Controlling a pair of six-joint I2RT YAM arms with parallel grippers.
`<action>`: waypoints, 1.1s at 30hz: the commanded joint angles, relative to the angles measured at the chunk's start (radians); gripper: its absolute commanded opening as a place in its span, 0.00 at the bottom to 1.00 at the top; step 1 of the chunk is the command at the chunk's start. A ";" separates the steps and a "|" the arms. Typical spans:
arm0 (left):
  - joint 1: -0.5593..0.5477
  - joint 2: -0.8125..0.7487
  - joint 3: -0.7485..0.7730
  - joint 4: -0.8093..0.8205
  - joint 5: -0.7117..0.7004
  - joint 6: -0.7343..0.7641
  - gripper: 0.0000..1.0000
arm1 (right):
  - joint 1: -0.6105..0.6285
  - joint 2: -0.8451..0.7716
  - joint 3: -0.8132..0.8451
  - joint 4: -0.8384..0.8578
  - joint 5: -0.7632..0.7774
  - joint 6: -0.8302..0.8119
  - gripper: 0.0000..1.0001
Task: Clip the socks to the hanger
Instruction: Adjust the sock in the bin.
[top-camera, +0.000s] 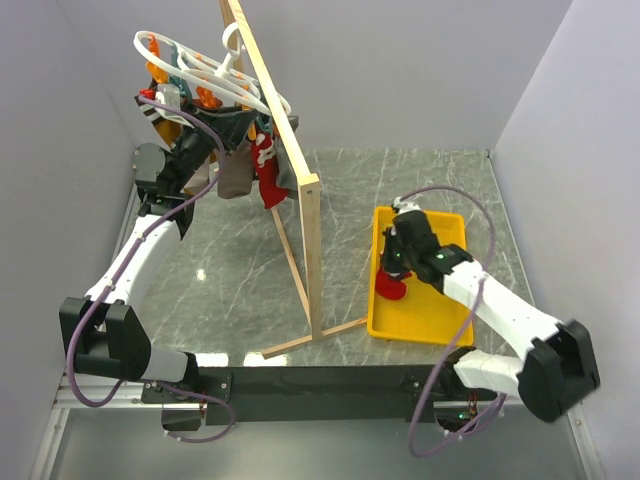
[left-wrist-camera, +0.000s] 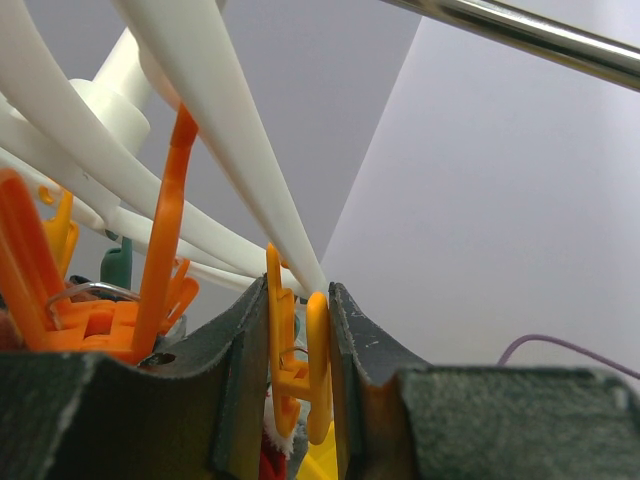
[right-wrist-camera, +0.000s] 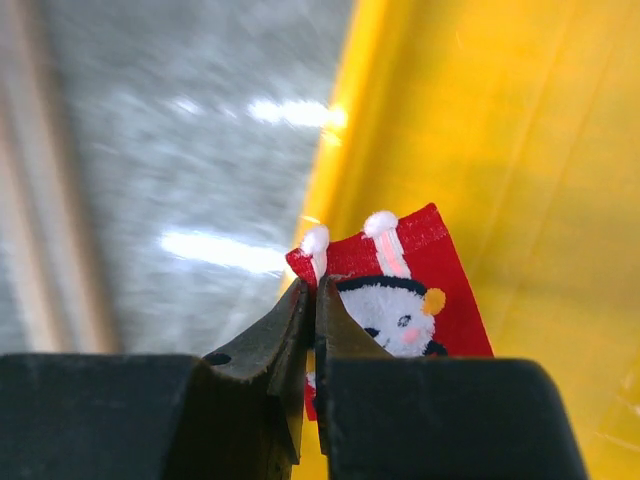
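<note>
My left hand (left-wrist-camera: 298, 320), upper left, grips an orange clip (left-wrist-camera: 316, 365) on the hanger (top-camera: 190, 70), likely to open it, while my right hand (right-wrist-camera: 311, 300) pinches the red sock (right-wrist-camera: 425, 262) by its edge in the tray (right-wrist-camera: 540, 150), lower right, for lifting.

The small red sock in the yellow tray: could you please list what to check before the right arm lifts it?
1. Grip: right gripper shut on the edge of the small red fabric sock: ok.
2. Sock clear of the yellow plastic tray: cannot tell.
3. Hold: left gripper shut on an orange plastic clip of the white looped plastic hanger: ok.
4. Clip's mouth open: cannot tell, hidden from view.
5. Straight path to the hanger: probably not ok, the tall wooden rack stands between.
</note>
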 joint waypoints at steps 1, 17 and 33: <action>0.011 -0.047 0.014 0.064 -0.010 0.026 0.16 | -0.052 -0.100 -0.025 0.076 -0.123 0.032 0.00; 0.011 -0.040 0.011 0.074 -0.011 0.017 0.16 | -0.242 0.024 -0.132 0.173 -0.252 0.060 0.23; 0.011 -0.053 0.003 0.066 -0.013 0.022 0.16 | -0.239 0.031 -0.120 0.129 -0.172 0.033 0.19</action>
